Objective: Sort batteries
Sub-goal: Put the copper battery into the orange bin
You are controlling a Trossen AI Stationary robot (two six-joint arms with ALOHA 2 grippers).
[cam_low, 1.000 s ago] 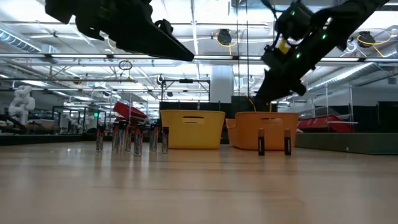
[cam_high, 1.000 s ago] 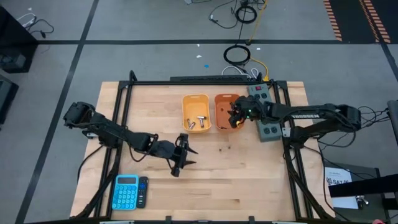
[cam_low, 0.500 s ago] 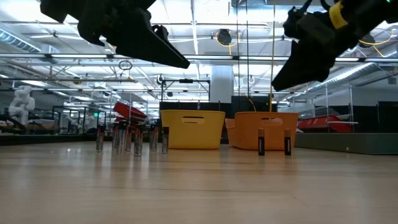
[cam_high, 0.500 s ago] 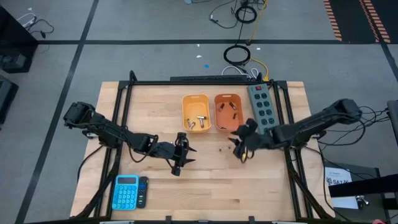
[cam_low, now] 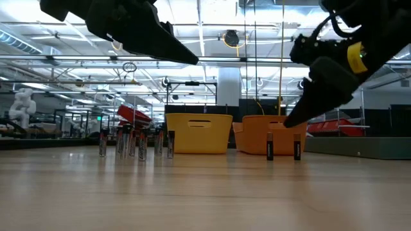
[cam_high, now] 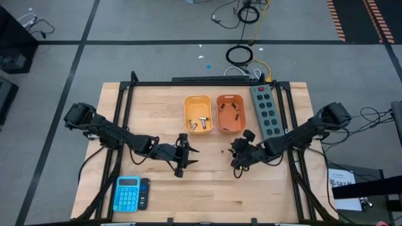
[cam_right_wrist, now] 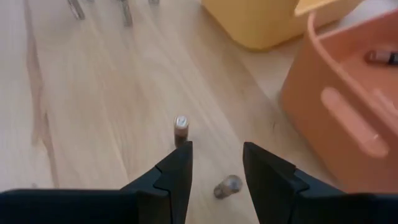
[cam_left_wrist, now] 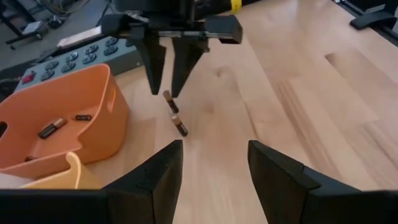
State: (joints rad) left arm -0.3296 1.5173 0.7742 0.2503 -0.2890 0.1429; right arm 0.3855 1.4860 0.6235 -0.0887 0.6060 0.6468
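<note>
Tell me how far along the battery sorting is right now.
Partly done. The yellow plastic bin holds a few silvery batteries and the orange plastic bin a few darker ones. The right gripper hangs open above two small dark batteries standing in front of the orange bin, empty. The left gripper waits open, also empty. A cluster of upright batteries is still unsorted.
</note>
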